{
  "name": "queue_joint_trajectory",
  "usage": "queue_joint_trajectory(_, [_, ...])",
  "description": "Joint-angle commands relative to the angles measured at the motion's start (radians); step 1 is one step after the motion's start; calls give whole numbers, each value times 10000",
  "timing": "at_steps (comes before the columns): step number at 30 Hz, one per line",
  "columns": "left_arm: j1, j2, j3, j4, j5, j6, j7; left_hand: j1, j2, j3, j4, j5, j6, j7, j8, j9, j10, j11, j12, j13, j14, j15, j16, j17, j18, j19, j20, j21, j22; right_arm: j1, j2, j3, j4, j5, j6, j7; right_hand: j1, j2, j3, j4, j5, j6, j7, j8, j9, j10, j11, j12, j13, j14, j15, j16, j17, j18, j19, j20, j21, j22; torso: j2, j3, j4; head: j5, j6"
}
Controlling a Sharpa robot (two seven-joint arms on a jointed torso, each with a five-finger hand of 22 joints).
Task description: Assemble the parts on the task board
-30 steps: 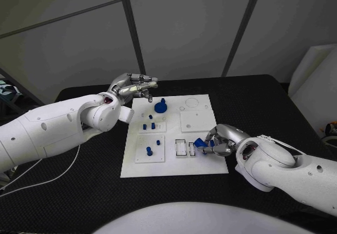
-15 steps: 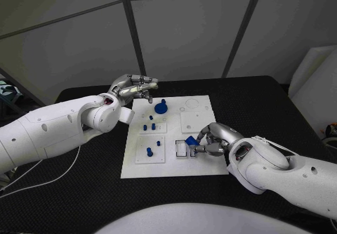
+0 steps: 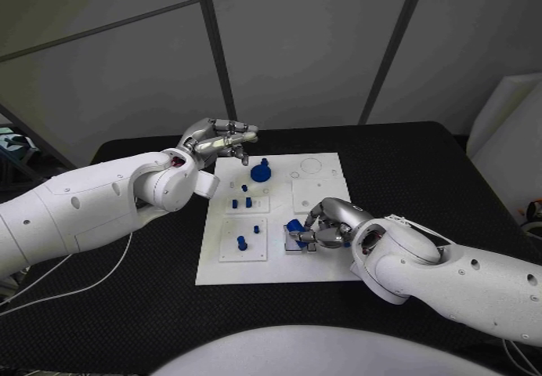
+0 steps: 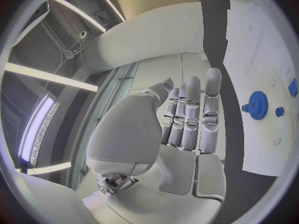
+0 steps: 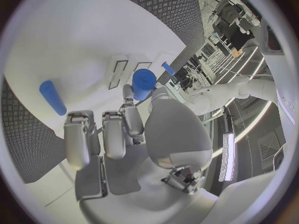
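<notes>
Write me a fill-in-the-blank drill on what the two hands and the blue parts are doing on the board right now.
1. The blue part over the slots is held by the robot's ____ hand.
2. The left hand hovers at the far left corner of the task board and holds ____.
3. The blue gear lies nearer to the ____ hand.
4. The table under the board is ____ in colour.

Missing words: right; nothing; left; black

Right hand [image 3: 321, 227] gripping blue part [image 3: 296, 225]
</notes>
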Motion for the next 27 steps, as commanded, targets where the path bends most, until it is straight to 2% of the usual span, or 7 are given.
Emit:
queue_joint_trajectory(1, [18, 3, 7, 36, 22, 114, 37, -55, 22, -52, 6, 32, -88, 6, 38, -2, -65, -13, 47, 14, -63, 11, -29, -17, 488, -75, 17, -46, -17, 20, 74, 7, -93, 95, 477, -75, -148, 13, -111, 12, -88, 173, -124, 101, 44, 60, -43, -28, 21, 756, -78, 36, 1199, -150, 1016, -77, 66, 2634, -1, 5, 6, 33, -22])
queue_joint_trajectory(8, [19, -24, 8, 54, 22, 109, 31, -55, 22, -52, 6, 32, -88, 6, 38, -2, -65, -13, 47, 14, -63, 11, -29, -17, 488, -75, 17, -46, -17, 21, 206, 6, -212, 96, 658, -178, -345, 90, -280, 14, -306, 222, -173, 227, 164, 60, -84, -78, 25, 753, -112, 25, 1188, -150, 1016, -108, 66, 2634, 0, 10, -16, 91, -57])
queue_joint_trajectory(10, [19, -27, 8, 57, 22, 109, 30, -55, 22, -52, 6, 32, -88, 6, 38, -2, -65, -13, 47, 14, -63, 11, -29, -17, 488, -75, 17, -46, -17, 21, 233, 6, -230, 88, 648, -200, -498, 161, -422, 14, -674, 185, -189, 291, 249, 63, -95, -111, 37, 751, -130, 18, 1182, -150, 1016, -127, 66, 2634, -2, 8, -18, 107, -64])
queue_joint_trajectory(15, [19, -30, 8, 59, 22, 108, 29, -55, 22, -52, 6, 32, -88, 6, 38, -2, -65, -13, 47, 14, -63, 11, -29, -17, 488, -75, 17, -46, -17, 21, 291, 5, -258, 54, 534, -199, -1069, 231, -850, 24, -1959, 101, -191, 410, 413, 48, -99, -199, 42, 745, -131, -9, 1151, -150, 1016, -137, 66, 2634, -6, 10, -7, 120, -67])
queue_joint_trajectory(20, [19, -39, 8, 57, 22, 105, 28, -55, 22, -52, 6, 32, -88, 6, 38, -2, -65, -13, 47, 14, -63, 11, -29, -17, 488, -75, 17, -46, -17, 20, 304, 5, -271, -5, 351, -186, -1684, 244, -1155, 38, -2784, 7, -178, 486, 531, 1, -87, -317, 5, 737, -122, -37, 1118, -150, 1016, -130, 66, 2634, -5, 10, -15, 137, -58])
queue_joint_trajectory(27, [19, -41, 8, 59, 22, 115, 19, -55, 22, -52, 6, 32, -88, 6, 38, -2, -65, -13, 47, 14, -63, 11, -29, -17, 488, -75, 17, -46, -17, 19, 255, 5, -217, -135, 215, -157, -2005, 292, -1227, 38, -2908, -21, -180, 547, 601, -17, -84, -365, 3, 739, -120, -35, 1130, -150, 1016, -126, 66, 2634, -2, 18, -24, 143, -51])
